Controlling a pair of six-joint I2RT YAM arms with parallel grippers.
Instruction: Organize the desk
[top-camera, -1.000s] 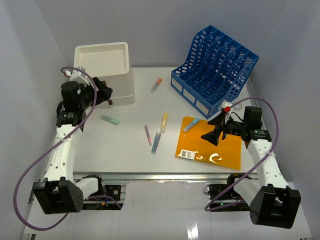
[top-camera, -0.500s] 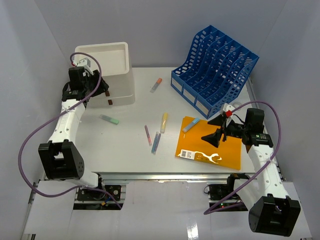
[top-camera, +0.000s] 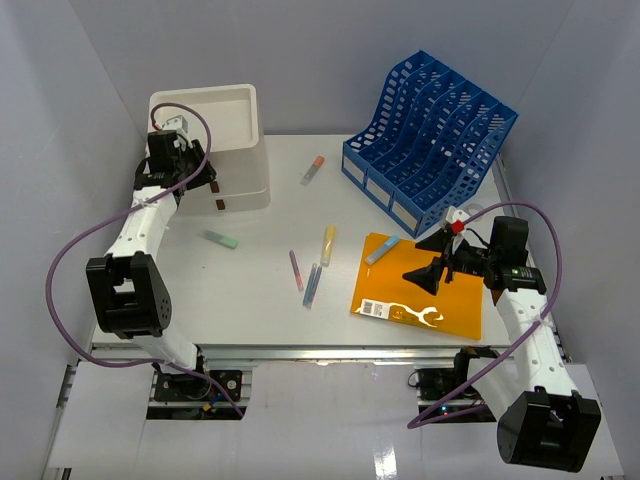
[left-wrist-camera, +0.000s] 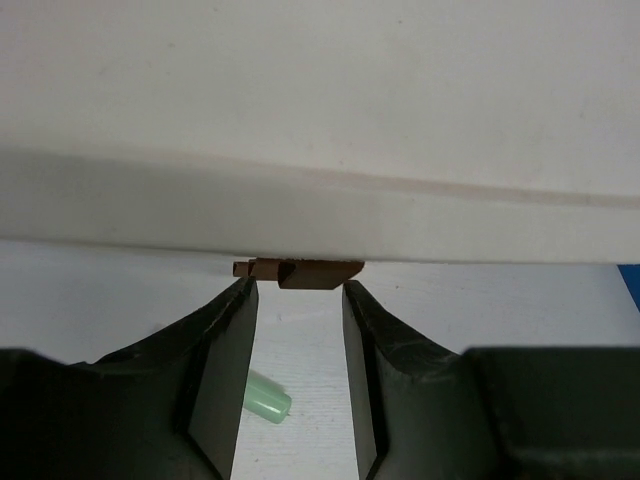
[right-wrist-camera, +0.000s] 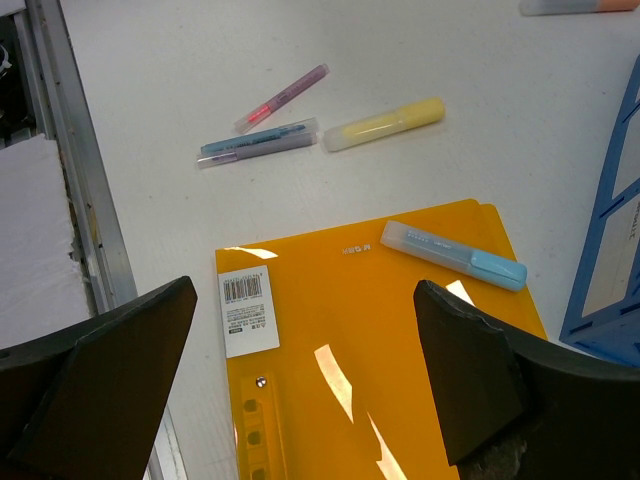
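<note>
The desk (top-camera: 250, 300) is a wide white tabletop with a metal rail (top-camera: 330, 352) along its front. My left gripper (top-camera: 207, 188) is open at the front of the white drawer box (top-camera: 212, 145). In the left wrist view its fingertips (left-wrist-camera: 245, 290) stand just below a small brown handle (left-wrist-camera: 300, 270) on the box, not closed on it. My right gripper (top-camera: 428, 262) hovers wide open above an orange folder (top-camera: 420, 295); in the right wrist view the gripper (right-wrist-camera: 300, 370) is empty over the folder (right-wrist-camera: 380, 380). A light blue highlighter (right-wrist-camera: 455, 256) lies on the folder.
A blue slotted file rack (top-camera: 432, 135) stands at the back right. Loose on the desk are a green marker (top-camera: 218, 239), an orange-capped pen (top-camera: 313, 169), a yellow highlighter (top-camera: 328, 244), a pink pen (top-camera: 296, 269) and blue pens (top-camera: 313, 285).
My left arm has swung back and down toward the drawer box, bringing the gripper to the box's brown handle. My right arm has barely shifted above the folder.
</note>
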